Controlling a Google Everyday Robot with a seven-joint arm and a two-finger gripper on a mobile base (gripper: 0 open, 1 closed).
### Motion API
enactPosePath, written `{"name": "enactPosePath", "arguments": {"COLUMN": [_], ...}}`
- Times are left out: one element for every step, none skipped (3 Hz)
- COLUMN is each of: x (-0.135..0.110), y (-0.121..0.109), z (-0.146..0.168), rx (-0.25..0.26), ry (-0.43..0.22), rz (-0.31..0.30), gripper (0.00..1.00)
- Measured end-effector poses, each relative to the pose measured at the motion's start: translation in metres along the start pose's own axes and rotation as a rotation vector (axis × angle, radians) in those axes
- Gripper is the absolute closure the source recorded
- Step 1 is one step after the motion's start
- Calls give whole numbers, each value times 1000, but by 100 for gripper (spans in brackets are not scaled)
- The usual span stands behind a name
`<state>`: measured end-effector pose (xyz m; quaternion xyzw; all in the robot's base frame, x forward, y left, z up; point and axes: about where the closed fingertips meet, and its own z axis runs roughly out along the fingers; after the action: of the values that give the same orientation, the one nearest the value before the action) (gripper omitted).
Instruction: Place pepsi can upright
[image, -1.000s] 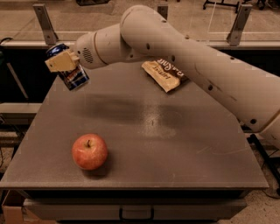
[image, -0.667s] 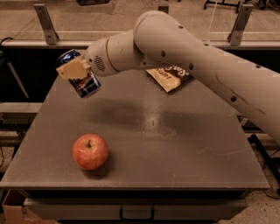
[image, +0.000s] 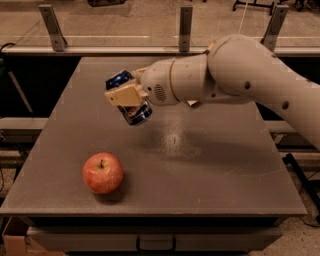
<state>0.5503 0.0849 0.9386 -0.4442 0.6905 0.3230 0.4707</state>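
The pepsi can (image: 131, 107) is dark blue with a silver end. My gripper (image: 125, 95) is shut on it and holds it tilted in the air above the left-middle of the grey table (image: 215, 170). The can's silver end points up and to the left. One tan finger (image: 122, 95) lies across the can's front. The white arm reaches in from the right.
A red apple (image: 102, 173) sits on the table at the front left, below and left of the can. A small piece of the brown snack bag (image: 192, 103) shows behind the arm. A railing with metal posts (image: 185, 27) runs behind the table.
The arm has carried the can to the right and lower, from beyond the table's left edge to over its left-middle. The apple has not moved.
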Motion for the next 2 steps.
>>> {"name": "enactPosePath", "arguments": {"x": [11,22], "y": [-6,-10], "z": [-33,-51], "rx": [-37,-130], "ry": [-59,-111], "rz": [-43,-93], "gripper": [100,100]}}
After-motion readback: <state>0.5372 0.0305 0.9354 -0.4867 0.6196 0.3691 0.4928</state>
